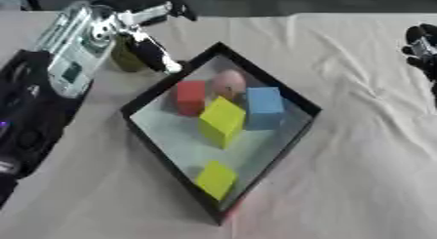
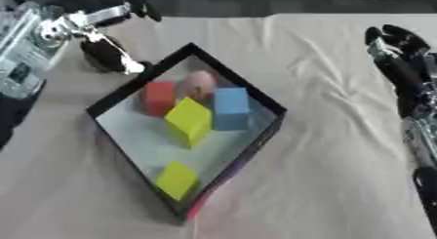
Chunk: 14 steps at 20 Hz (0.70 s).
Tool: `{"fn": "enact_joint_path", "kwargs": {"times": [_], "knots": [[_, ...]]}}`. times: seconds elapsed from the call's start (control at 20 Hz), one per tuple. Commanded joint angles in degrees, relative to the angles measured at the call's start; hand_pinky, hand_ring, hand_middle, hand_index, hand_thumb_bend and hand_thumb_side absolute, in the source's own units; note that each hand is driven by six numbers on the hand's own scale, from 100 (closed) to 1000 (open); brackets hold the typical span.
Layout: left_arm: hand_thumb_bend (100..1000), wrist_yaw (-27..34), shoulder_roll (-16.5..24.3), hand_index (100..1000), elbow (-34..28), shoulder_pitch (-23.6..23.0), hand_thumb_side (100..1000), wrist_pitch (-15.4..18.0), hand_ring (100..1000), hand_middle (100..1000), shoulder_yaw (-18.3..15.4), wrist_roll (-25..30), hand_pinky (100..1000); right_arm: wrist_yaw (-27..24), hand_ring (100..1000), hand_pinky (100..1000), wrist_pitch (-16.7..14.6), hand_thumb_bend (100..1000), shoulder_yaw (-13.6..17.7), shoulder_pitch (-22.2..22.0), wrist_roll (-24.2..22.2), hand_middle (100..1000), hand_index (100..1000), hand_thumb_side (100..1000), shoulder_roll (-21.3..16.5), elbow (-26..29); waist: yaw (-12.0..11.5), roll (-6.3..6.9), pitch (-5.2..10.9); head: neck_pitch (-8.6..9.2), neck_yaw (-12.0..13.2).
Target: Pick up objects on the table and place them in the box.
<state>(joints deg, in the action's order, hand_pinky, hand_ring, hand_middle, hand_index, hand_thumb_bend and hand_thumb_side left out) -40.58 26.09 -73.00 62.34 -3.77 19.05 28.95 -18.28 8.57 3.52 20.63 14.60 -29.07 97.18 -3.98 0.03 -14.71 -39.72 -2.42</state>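
Looking down at the box [image 1: 170, 145], you are seeing its near corner holding a small yellow block [image 1: 215, 179], lying flat on the pale floor. Further in, a larger yellow block [image 1: 222, 121] is sitting tilted, with a blue block [image 1: 264, 107] touching it on the right, a red block [image 1: 190, 97] just to the left and a pink egg [image 1: 228, 83] standing behind, near the far corner. Beyond the box's far-left wall, your left hand [image 1: 152, 52] is hanging over an olive thing [image 1: 126, 57] on the counter [image 1: 358, 160]; its fingers are spread open above that thing, and they are not gripping it. Your right hand [image 2: 401, 62] is resting at the right edge, fingers relaxed and holding nothing. The olive thing is looking rounded and probably light and stiff, so you are likely best taking it across its sides. The egg is liable to roll if bumped when you are lowering anything in.
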Motion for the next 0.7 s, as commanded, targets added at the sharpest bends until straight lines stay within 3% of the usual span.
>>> {"fn": "enact_joint_path", "kwargs": {"times": [0.05, 0.6, 0.7], "knots": [[513, -1.3, 4.4, 863, 2.7, 2.1, 187, -2.3, 862, 817, -2.5, -0.4, 843, 0.0, 791, 886, -0.2, 318, 0.5, 0.6, 0.0, 761, 846, 430, -1.7, 1.3, 0.2, 0.67, 2.03, 0.42, 0.0], [646, -14.5, 1.1, 902, 22.1, 3.7, 259, -3.5, 887, 838, -9.1, -4.8, 859, 0.0, 791, 887, 0.1, 322, -0.3, 1.8, -0.9, 760, 845, 432, -0.7, 1.5, 2.3, 0.21, 0.78, 1.60, 2.7], [621, -15.9, 0.1, 903, 24.2, 4.1, 266, -3.6, 886, 835, -9.9, -5.7, 855, -0.1, 791, 887, 0.1, 320, -0.5, 2.0, -1.1, 760, 846, 433, -0.5, 1.5, 2.5, 0.20, 0.66, 1.65, 3.0]]}}
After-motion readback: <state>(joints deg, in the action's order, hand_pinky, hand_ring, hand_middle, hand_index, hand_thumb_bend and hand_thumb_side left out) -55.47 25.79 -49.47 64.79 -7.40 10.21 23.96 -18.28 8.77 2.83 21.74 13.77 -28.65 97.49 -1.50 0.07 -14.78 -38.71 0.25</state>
